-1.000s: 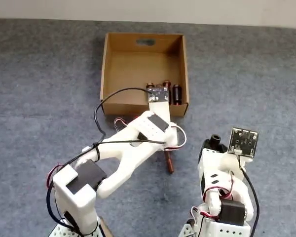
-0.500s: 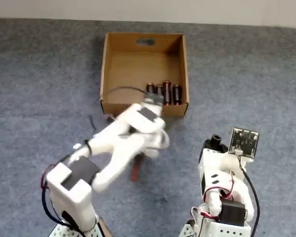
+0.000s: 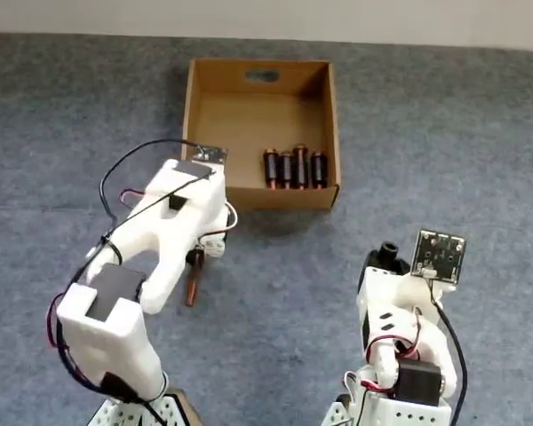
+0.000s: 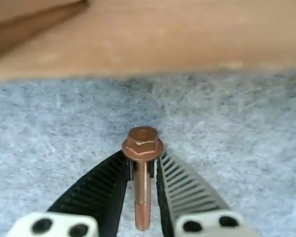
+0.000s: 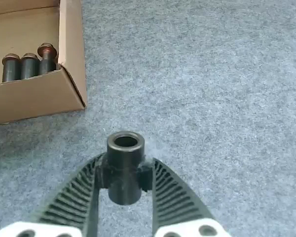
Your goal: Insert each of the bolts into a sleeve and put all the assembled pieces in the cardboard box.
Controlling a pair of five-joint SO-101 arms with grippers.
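Compared with a second ago, the left arm sits way further over to the left now. It was stretched toward the front wall of the cardboard box, and now its left gripper hangs over the grey carpet just off the box's front left corner. The bolt came along with it. It was lying on the carpet near the middle, and now it's clamped between the ribbed jaws, with the hex head poking out past the tips and the shank running back between them. From above you can see the copper bolt angled down under the arm.

The right arm hasn't budged as far as I can tell. The right gripper is squeezed around a dark sleeve, open end up, well clear of the box.

Progress looks pretty decent to me. Four assembled pieces are lined up side by side against the box's front wall, so those look done. What's left, I'd guess, is this last pair. The bolt and the sleeve are well apart right now, one in each gripper, so they have to be brought together, the bolt slid in, and the result dropped in with the others. I don't spot any other loose parts on the carpet.
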